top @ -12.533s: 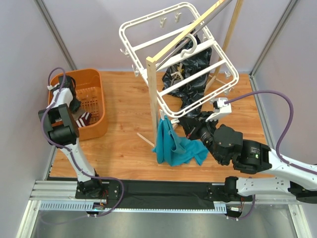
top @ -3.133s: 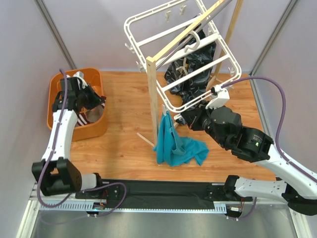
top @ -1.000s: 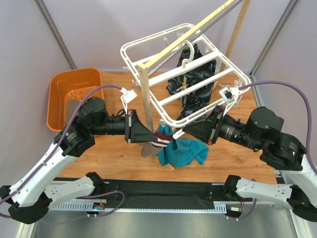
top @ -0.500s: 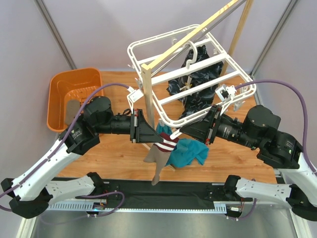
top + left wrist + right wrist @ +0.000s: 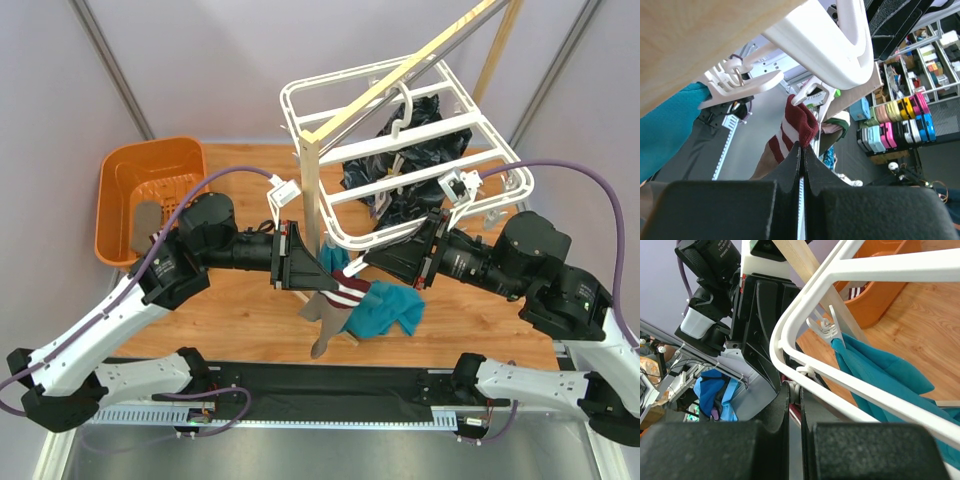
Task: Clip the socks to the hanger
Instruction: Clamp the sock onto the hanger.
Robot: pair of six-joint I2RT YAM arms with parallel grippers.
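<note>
Left gripper (image 5: 801, 148) is clenching the striped cuff of the sock (image 5: 799, 120), holding it just under a dangling clip (image 5: 814, 89) on the white hanger (image 5: 835, 47), likely to feed the cuff in. Right gripper (image 5: 795, 392) is pinching shut beneath the frame, perhaps steadying it. Its own fingers are hiding whatever it is gripping.

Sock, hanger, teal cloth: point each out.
sock (image 5: 345, 291), top view, striped cuff.
hanger (image 5: 890, 264), right wrist view, upper frame bar.
teal cloth (image 5: 388, 310), top view, bunched lower part.
</note>
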